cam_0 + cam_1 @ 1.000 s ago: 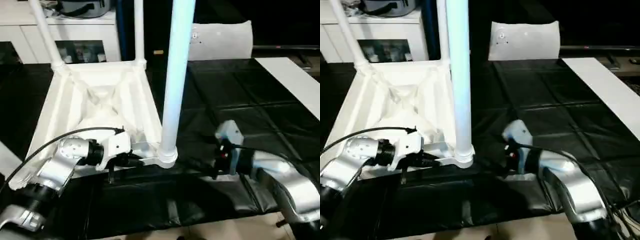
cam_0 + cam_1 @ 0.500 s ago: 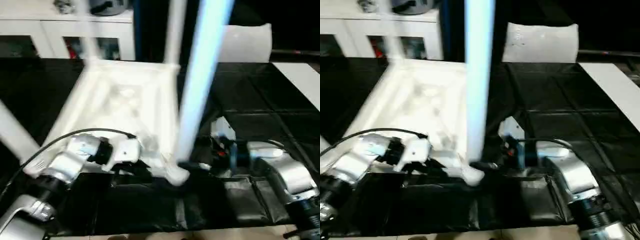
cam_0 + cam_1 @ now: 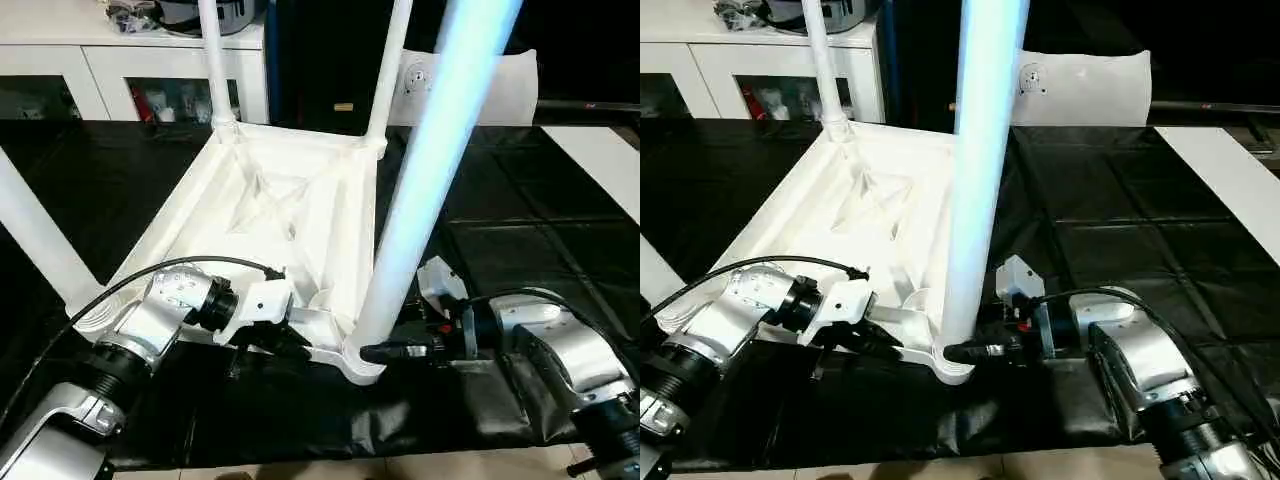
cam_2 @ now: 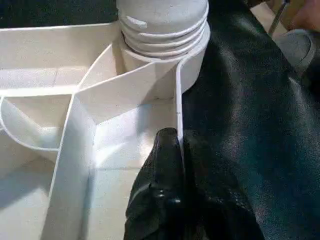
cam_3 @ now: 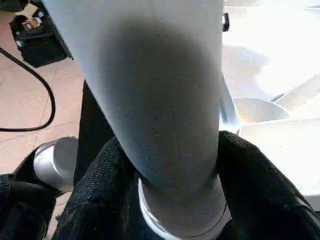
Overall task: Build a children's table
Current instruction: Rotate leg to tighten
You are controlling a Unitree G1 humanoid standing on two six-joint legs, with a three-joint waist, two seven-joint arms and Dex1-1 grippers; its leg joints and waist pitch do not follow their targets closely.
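From the left eye, the table (image 3: 290, 215) is lying upside down on the black cover (image 3: 520, 210), ribs showing, with legs standing up from its corner sockets. The left gripper (image 3: 268, 338) is reaching in at the near rim, its jaws clenched on the thin rim wall. The near leg (image 3: 425, 190) is rising from the socket just beyond those jaws. The right gripper (image 3: 385, 352) is coming in from the other side, its fingers lying at the foot of that leg.

From the right eye, the same leg (image 3: 980, 170) is standing between the two grippers, with the right gripper (image 3: 965, 352) at its base and the left gripper (image 3: 872, 340) on the rim beside it. A white cabinet (image 3: 750, 70) is standing far behind the table.

In the left wrist view, the black fingers (image 4: 165, 185) are pinching the rim wall between them; the leg's ridged foot (image 4: 162, 30) is sitting in its socket straight ahead of the jaws.

In the right wrist view, the leg (image 5: 145, 85) is filling the gap between the fingers (image 5: 260, 195), which are lying against both sides of it near its foot, grasping it.
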